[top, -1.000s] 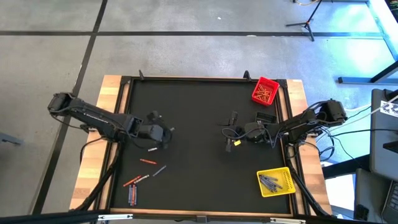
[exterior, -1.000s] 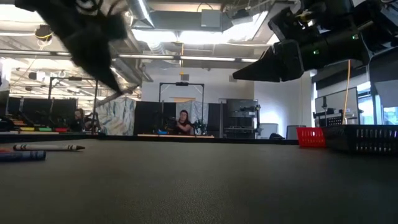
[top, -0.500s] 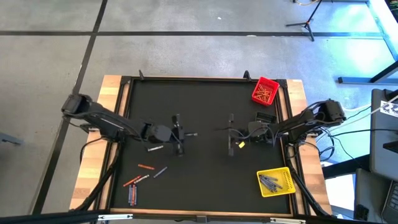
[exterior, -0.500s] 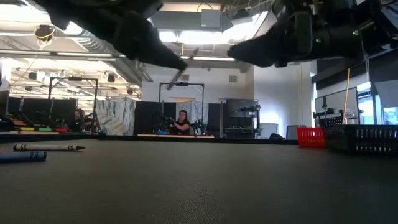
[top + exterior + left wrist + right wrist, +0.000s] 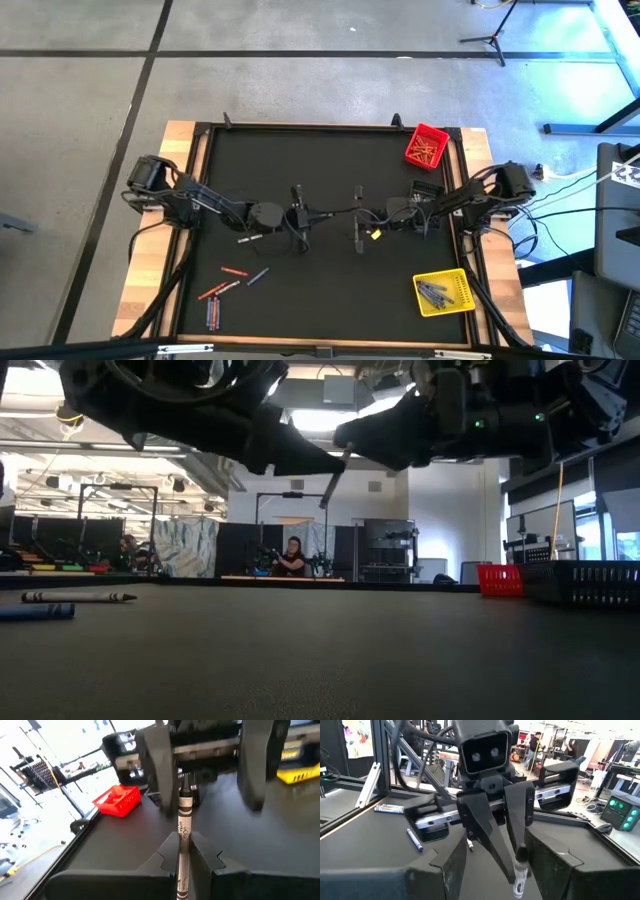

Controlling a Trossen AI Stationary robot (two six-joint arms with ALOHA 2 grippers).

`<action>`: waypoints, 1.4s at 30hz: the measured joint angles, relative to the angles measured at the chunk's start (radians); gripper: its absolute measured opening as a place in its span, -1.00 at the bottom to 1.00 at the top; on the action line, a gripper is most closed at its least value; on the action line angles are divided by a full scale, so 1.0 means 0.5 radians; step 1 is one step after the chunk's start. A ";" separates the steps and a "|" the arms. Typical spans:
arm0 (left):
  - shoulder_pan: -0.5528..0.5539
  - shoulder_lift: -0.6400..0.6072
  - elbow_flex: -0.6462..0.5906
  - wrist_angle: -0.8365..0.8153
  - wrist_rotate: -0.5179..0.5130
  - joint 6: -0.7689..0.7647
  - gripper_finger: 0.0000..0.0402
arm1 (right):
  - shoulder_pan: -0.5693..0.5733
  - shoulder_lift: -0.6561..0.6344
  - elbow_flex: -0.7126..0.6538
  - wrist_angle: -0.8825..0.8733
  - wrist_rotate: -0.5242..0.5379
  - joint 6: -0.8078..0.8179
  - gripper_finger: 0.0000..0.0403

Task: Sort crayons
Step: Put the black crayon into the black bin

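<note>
Above the middle of the black table, my left gripper (image 5: 316,213) is shut on a grey crayon (image 5: 183,815) with a paper wrapper. The crayon stands steeply, tip up, in front of my right gripper (image 5: 358,215), which faces it, open. The right fingers (image 5: 155,767) stand on either side of the crayon's free end and I see no touch. In the right wrist view the crayon (image 5: 519,872) shows between my right gripper's (image 5: 496,885) own fingers. Several red-orange, blue and grey crayons (image 5: 232,283) lie flat near the table's near left corner, and one more (image 5: 250,238) lies below the left arm. My left gripper pinches the grey crayon's rear part (image 5: 181,857) between its two fingers. The fingers come about level from the table's left and lie across the crayon. Its wrapped front end (image 5: 185,802) sticks up above the fingertips, lifted clear of the table (image 5: 330,485).
A red bin (image 5: 427,146) with orange crayons stands at the far right corner. A yellow bin (image 5: 443,292) with grey crayons stands at the near right. The two grippers (image 5: 335,450) hang close together over the table's middle. A person (image 5: 295,557) sits far behind the table.
My left gripper has gone toward the table's right edge and tipped from pointing down to about level, still shut on the grey crayon. The crayon now stands steeply, tip up. My right gripper has come a little toward the left gripper, still open.
</note>
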 joint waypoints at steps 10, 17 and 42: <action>-0.046 0.017 0.000 0.079 -0.029 0.068 -0.92 | 0.000 0.045 0.025 0.007 0.000 -0.051 -0.41; -0.047 0.017 0.000 0.057 -0.021 0.057 -0.91 | -0.001 0.045 0.024 -0.002 0.024 -0.147 -0.93; -0.122 -0.080 0.000 -0.465 -0.340 0.048 -0.35 | -0.001 -1.381 0.024 -2.521 0.634 0.566 -0.88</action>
